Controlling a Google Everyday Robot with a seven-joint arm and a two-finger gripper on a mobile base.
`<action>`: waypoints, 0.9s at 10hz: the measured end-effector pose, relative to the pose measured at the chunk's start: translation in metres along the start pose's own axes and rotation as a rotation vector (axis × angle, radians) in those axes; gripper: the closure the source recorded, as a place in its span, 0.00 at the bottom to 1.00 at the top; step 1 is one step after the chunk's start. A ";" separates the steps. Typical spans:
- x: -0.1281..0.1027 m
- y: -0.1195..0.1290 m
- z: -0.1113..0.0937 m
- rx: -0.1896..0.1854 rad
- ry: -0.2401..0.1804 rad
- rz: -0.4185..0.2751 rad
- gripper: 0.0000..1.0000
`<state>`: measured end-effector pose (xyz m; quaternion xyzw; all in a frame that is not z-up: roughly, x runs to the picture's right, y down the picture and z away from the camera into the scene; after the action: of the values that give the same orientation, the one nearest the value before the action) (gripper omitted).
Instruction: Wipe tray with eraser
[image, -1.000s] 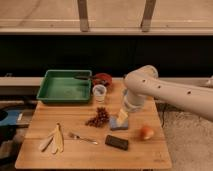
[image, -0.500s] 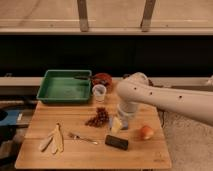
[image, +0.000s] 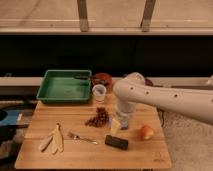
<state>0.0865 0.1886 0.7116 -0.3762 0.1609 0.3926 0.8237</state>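
Observation:
The green tray (image: 65, 86) sits at the back left of the wooden table (image: 45, 120). The eraser (image: 116, 142), a small dark block, lies flat near the table's front edge, right of centre. My arm comes in from the right, bends above the table, and points down. My gripper (image: 119, 125) hangs open just above and behind the eraser, over a blue pad (image: 124, 121). It holds nothing. The arm hides most of the pad.
A dark-red bowl (image: 102, 79) and a white cup (image: 99, 92) stand right of the tray. Grapes (image: 98, 117), a fork (image: 82, 137), a banana peel (image: 54, 140) and an orange fruit (image: 146, 132) lie on the table.
The arm has swung left and come lower over the blue pad, nearer the eraser. Nothing on the table has moved.

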 end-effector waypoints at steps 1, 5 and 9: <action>-0.006 0.007 0.013 -0.003 0.024 -0.026 0.20; -0.014 0.034 0.053 -0.030 0.080 -0.095 0.20; -0.010 0.049 0.071 -0.061 0.061 -0.092 0.20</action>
<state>0.0400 0.2565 0.7405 -0.4198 0.1567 0.3474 0.8237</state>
